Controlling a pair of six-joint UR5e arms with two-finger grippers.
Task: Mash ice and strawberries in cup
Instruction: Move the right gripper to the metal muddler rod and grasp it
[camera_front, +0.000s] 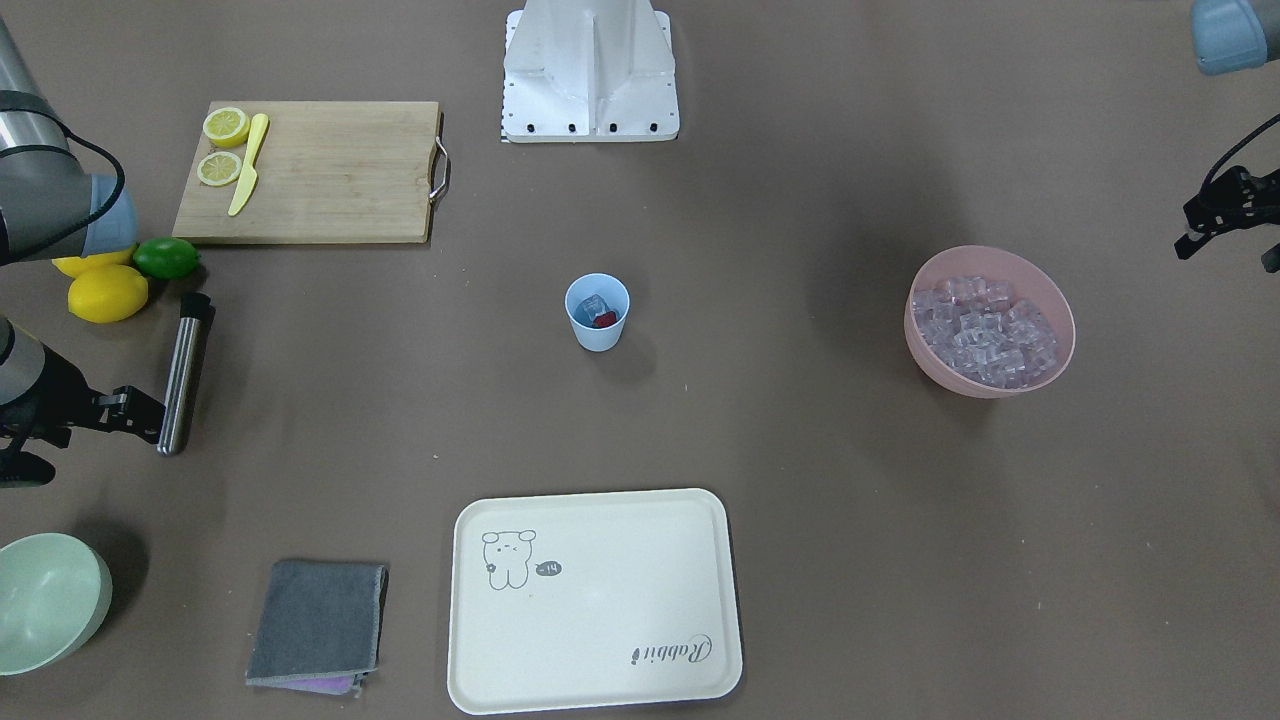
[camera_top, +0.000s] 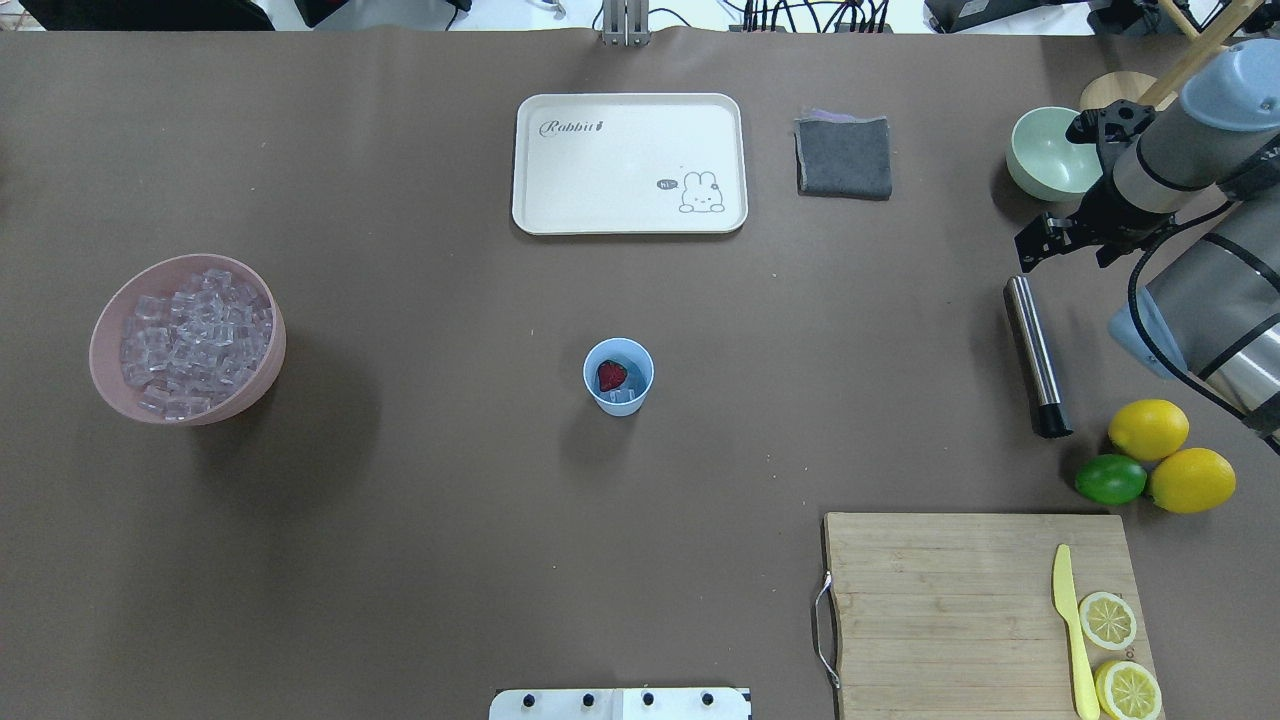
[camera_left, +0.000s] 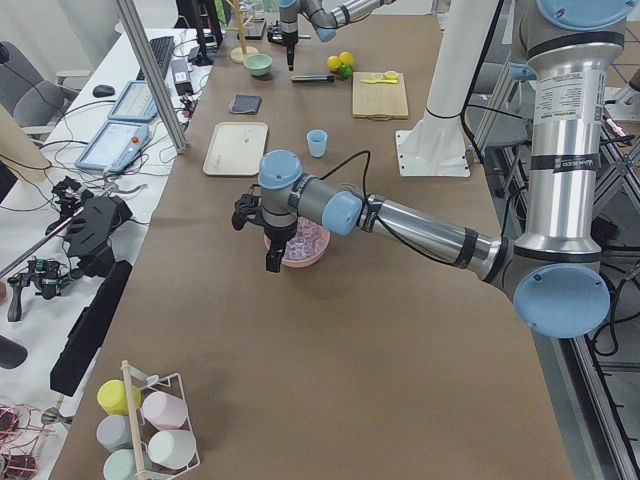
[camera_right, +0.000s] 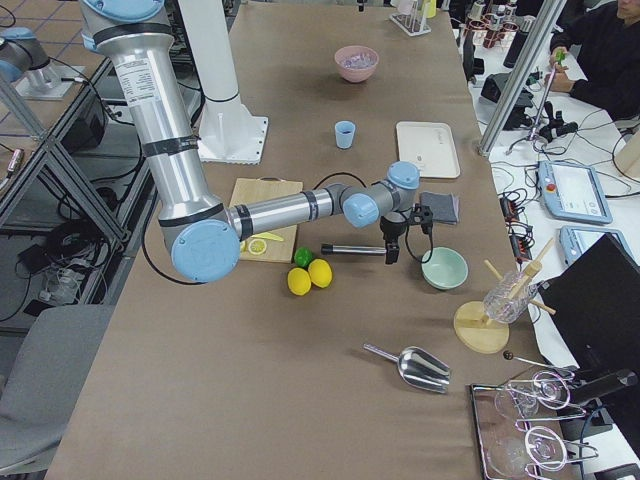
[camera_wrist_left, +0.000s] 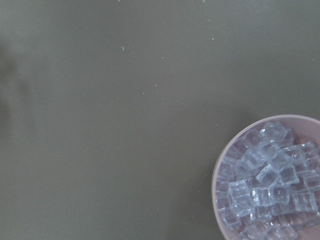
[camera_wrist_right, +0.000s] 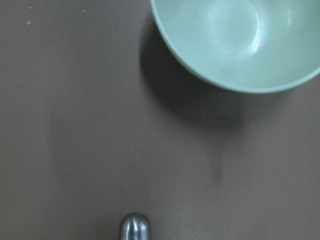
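The pale-blue cup (camera_front: 597, 335) stands upright at the table's middle, also in the overhead view (camera_top: 636, 398). It holds the red strawberry (camera_top: 611, 376) and a few ice cubes (camera_top: 625, 397). More ice (camera_front: 985, 330) fills a pink bowl (camera_front: 960, 385). My left gripper (camera_front: 1228, 250) hovers beside that bowl, open and empty; its wrist view shows the ice (camera_wrist_left: 270, 185). My right gripper (camera_top: 1058, 250) is open and empty above the table, just past the far end of a steel muddler (camera_top: 1035, 355) that lies flat.
A mint-green bowl (camera_top: 1050, 155) sits by the right gripper. Two lemons (camera_top: 1190, 480) and a lime (camera_top: 1110, 480) lie near a wooden board (camera_top: 950, 610) with lemon halves and a yellow knife. A cream tray (camera_top: 630, 165) and grey cloth (camera_top: 843, 157) lie at the far side.
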